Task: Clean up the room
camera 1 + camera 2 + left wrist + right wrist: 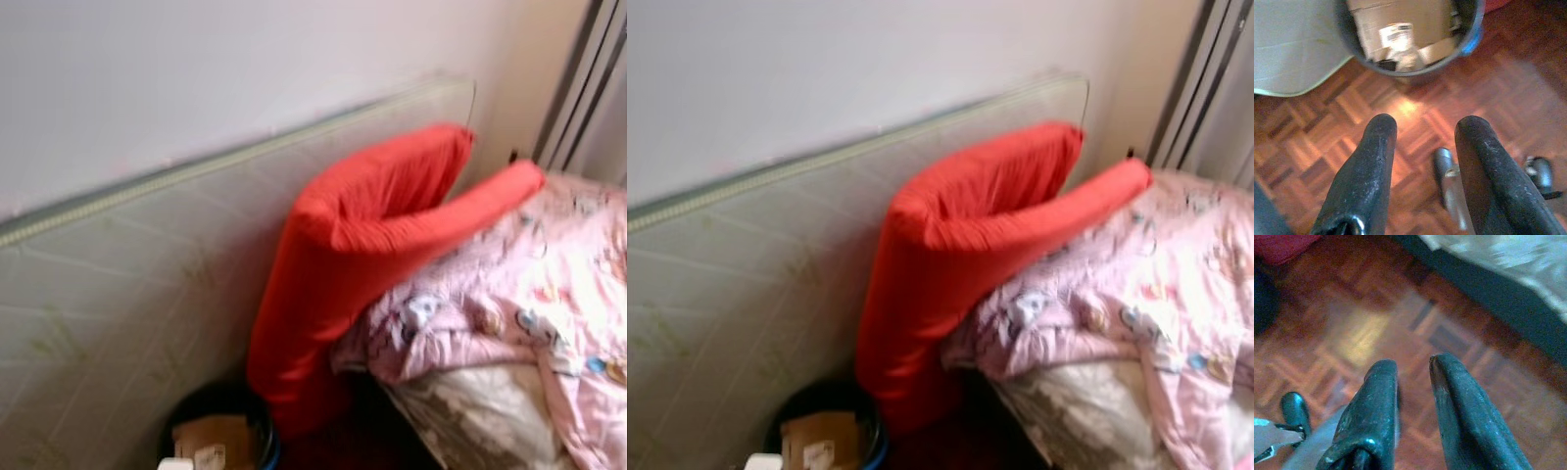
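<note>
A pale quilted mattress (147, 284) stands on edge against the white wall (196, 69), running from nine o'clock up toward one o'clock in the head views. Leaning on it at the centre is a long red cushion (343, 264), folded so that one arm reaches out toward two o'clock over the bed. The bed takes the four o'clock quarter, heaped with a rumpled pink patterned duvet (529, 294) with a whitish sheet (480, 411) under it. At six o'clock, at the foot of the red cushion, sits a dark round bin (220, 431) with a blue rim, holding a piece of brown cardboard (1400, 24) with a white label. The floor is reddish wood parquet (1415, 112).

The left gripper (1422, 142) hangs over the parquet just short of the bin, its two black fingers set well apart and empty. The right gripper (1413, 374) hangs over bare parquet near the bed's dark edge, fingers separated by a narrow gap, holding nothing.
</note>
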Tool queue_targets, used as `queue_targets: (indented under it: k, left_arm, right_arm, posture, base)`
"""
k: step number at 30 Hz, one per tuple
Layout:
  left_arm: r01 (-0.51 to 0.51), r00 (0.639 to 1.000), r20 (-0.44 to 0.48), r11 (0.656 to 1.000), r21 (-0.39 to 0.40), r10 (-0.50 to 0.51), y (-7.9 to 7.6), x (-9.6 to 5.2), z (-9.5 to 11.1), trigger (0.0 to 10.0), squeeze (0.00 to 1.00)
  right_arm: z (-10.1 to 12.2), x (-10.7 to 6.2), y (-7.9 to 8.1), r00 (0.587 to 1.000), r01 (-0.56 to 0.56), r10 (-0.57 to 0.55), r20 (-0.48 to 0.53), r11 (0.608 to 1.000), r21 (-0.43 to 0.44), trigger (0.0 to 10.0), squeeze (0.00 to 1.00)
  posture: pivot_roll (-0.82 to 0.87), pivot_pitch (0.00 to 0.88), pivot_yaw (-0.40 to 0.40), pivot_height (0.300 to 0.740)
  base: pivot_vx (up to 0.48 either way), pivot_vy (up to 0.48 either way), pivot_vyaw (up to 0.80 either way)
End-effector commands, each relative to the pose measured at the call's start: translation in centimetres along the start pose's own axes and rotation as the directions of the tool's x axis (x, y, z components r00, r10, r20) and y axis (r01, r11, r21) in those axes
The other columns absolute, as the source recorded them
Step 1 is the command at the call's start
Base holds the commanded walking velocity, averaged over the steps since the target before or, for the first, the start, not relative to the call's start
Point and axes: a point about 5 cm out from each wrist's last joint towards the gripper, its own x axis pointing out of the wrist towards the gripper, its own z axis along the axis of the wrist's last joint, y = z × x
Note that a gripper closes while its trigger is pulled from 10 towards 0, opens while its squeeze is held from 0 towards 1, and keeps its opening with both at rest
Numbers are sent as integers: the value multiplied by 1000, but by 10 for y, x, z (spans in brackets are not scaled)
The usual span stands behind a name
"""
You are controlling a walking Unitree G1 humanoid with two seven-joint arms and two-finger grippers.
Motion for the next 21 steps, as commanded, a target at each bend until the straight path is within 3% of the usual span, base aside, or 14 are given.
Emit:
queue_targets:
  k: [1,10,16,21]
  left_arm:
    - [-26,999,-24,1000,1,26,9,-2,-5,10000,0]
    - [-30,999,-17,1000,-6,30,11,-1,1,10000,0]
    - [-30,999,-27,999,-24,29,12,-1,-3,10000,0]
    - [-36,998,-53,999,-23,35,18,-4,-13,10000,0]
  right_arm:
    - [3,1,8,1000,-16,15,9,1000,19,10000,0]
    - [4,2,8,1000,-10,10,9,1000,24,10000,0]
    - [6,2,6,1000,-10,9,18,1000,24,10000,0]
    - [6,2,7,1000,-9,8,11,1000,23,10000,0]
  posture:
    - [-30,0,22,740]
    - [-31,0,12,740]
    - [-58,0,9,740]
    - [-66,6,14,740]
  base:
    - [0,-420,0]
    - [0,-420,0]
    - [0,0,0]
    - [0,0,-730]
